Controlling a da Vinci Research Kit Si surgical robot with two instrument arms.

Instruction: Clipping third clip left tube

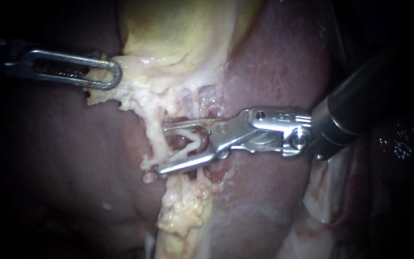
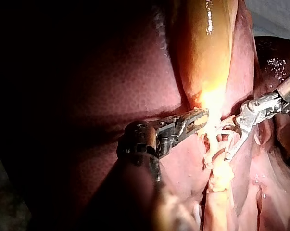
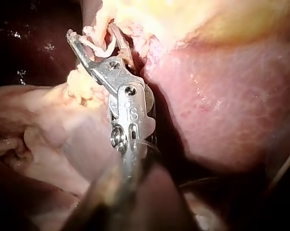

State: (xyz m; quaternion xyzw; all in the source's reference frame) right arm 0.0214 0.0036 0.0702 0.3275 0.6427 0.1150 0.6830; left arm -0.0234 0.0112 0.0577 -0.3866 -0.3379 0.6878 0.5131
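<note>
A: While the tube (image 1: 188, 143) sits between the parted jaws of the right tool (image 1: 161, 149), is a clip on it?

B: None I can see; closing is yet to do. The left tool (image 1: 118, 76) is clamped on the gallbladder (image 1: 178, 33), beside the liver (image 1: 283, 62).

The dark red liver (image 1: 274, 62) fills most of the frame. The yellow gallbladder (image 1: 178, 33) lies on it, upper middle.
</note>
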